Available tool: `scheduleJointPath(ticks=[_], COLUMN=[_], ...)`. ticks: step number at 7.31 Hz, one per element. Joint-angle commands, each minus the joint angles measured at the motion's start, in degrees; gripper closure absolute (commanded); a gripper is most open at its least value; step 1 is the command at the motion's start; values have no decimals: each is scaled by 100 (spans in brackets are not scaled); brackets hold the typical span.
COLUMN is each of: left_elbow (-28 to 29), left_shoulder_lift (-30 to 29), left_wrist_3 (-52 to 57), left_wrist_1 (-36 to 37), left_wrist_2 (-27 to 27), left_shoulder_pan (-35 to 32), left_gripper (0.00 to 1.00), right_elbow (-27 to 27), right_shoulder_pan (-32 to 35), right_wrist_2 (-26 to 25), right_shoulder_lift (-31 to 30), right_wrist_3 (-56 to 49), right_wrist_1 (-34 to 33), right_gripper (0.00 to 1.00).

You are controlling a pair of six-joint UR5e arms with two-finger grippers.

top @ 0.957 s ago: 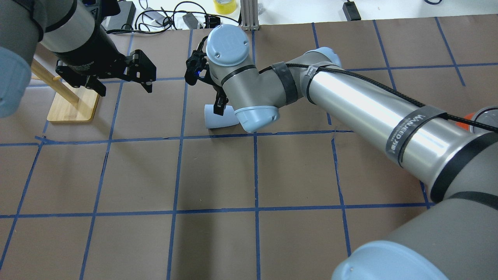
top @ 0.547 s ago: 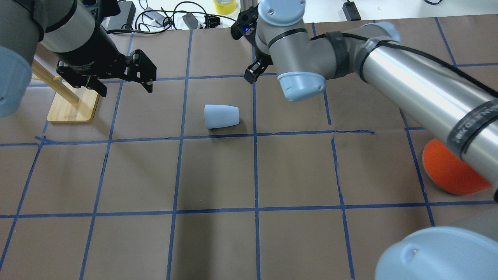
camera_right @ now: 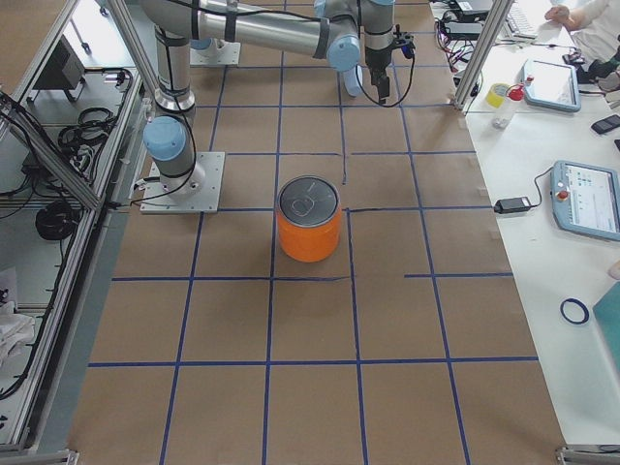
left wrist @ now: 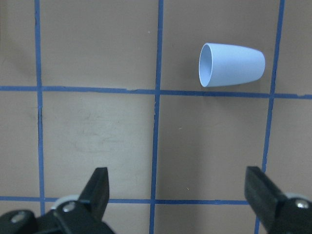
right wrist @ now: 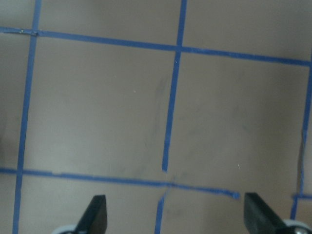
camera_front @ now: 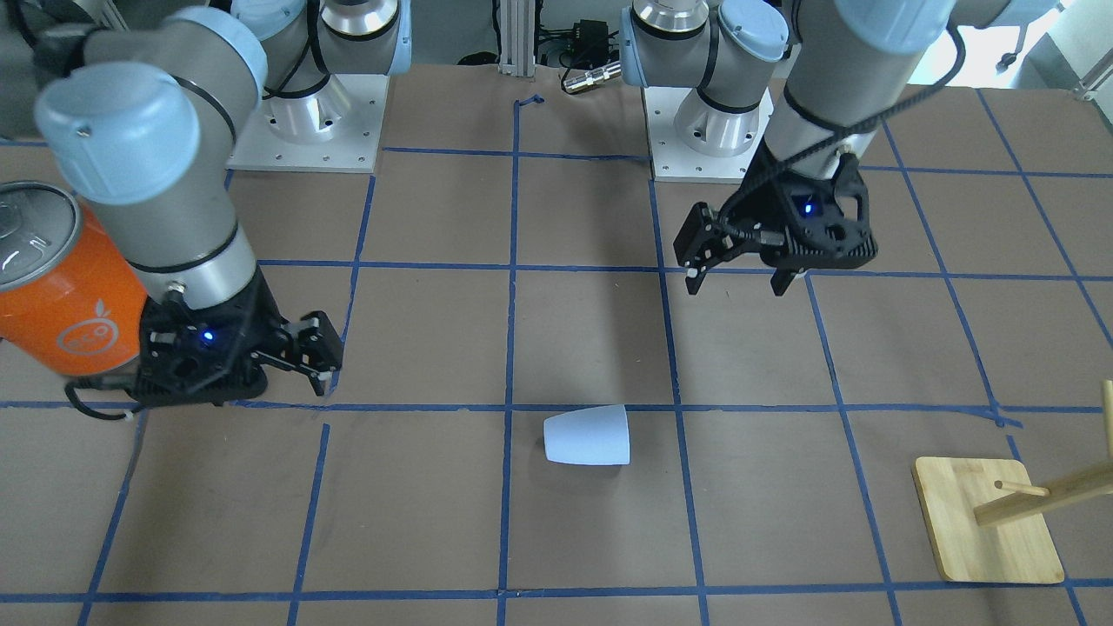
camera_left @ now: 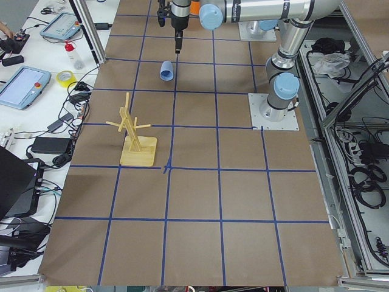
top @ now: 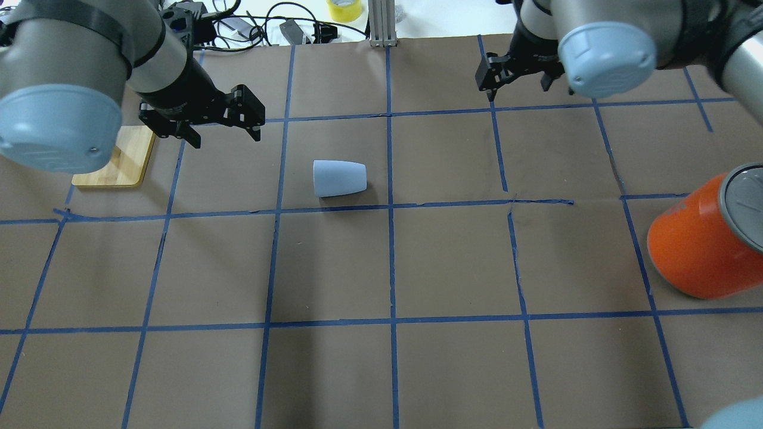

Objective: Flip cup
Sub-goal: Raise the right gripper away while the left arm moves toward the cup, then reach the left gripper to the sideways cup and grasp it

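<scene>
The cup (top: 339,178) is seen lying on its side between the left gripper (left wrist: 178,192) and right gripper (right wrist: 175,214), both held spread and empty. It is judged light, stiff and prone to rolling; it is best pinched across mid-body.

A big orange can (top: 697,250) with a silver top stands upright on the brown counter (top: 453,262). Lines of blue tape (top: 391,262) cross the counter. A little wooden stand (camera_left: 130,129) with pegs sits on a flat wood base, far from the can. Past the counter's far edge lie a yellow tape roll (top: 344,9) and black cables (top: 250,27).
</scene>
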Motion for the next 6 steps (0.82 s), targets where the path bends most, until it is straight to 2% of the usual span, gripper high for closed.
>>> scheduleJointPath(ticks=[1, 4, 6], left_elbow=[-201, -254, -254], left_shoulder_lift=[-685, -1660, -2136], left_wrist_3=[135, 329, 320], left_wrist_1=[750, 1541, 1657], left_wrist_2=[-615, -1783, -2538], left_shoulder_pan=[243, 420, 420], left_gripper=[0, 1, 7], right_elbow=[64, 56, 56], right_shoulder_pan=[-167, -176, -176], right_wrist_2=[-75, -75, 38], right_shoulder_lift=[-786, -807, -894], right_wrist_3=[169, 187, 196], right_wrist_1=[1426, 1413, 1483], right_gripper=[0, 0, 0])
